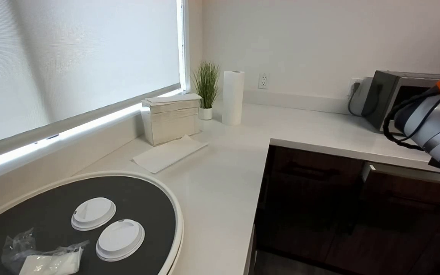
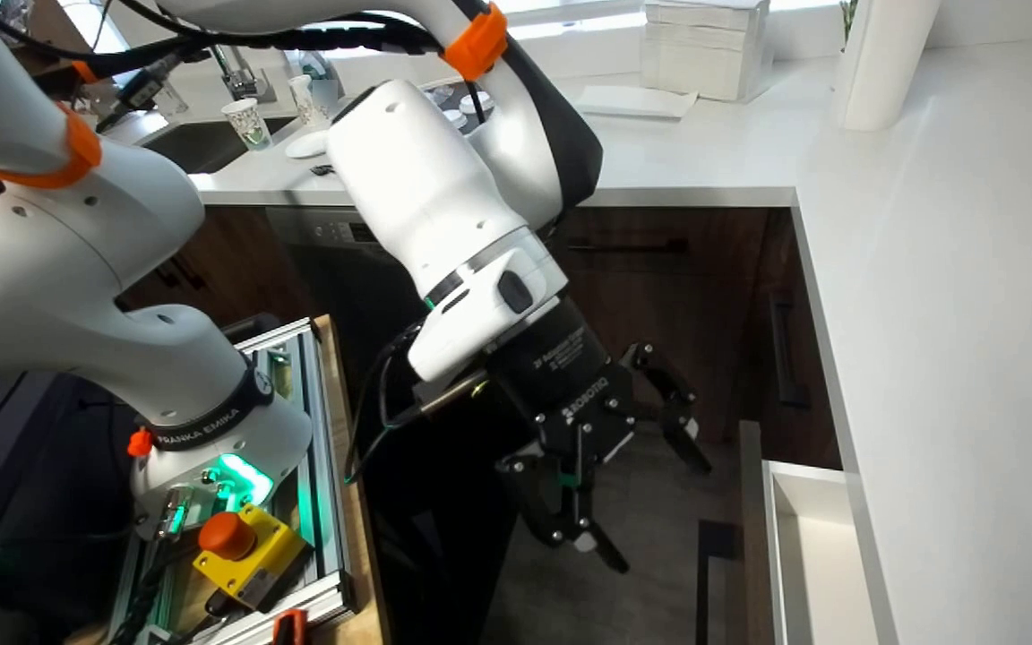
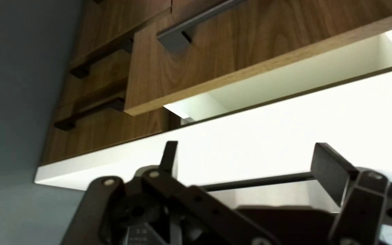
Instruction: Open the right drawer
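Robotiq gripper [image 2: 657, 502]: fingers spread wide, near the right drawer [image 2: 751, 537] yet apart from it; out of frame in an exterior view that catches only a stretch of the Panda arm [image 1: 439, 126]
right drawer: partly pulled out under the white countertop [image 2: 973, 313]; flat dark brown wood front, pale whitish inner box, its back hidden by the countertop; cut off by the frame in an exterior view and the wrist view
bar handle [image 3: 199, 18]: straight, on that front, cropped by the wrist view's top edge
matching drawer front [image 2: 813, 345]: alongside, flush, its own handle [image 1: 309, 171] hard to make out in shadow
microwave [image 1: 387, 97]: on the countertop, partly behind the arm
paper towel roll [image 1: 233, 98]: upright, beside a potted grass plant [image 1: 206, 88]
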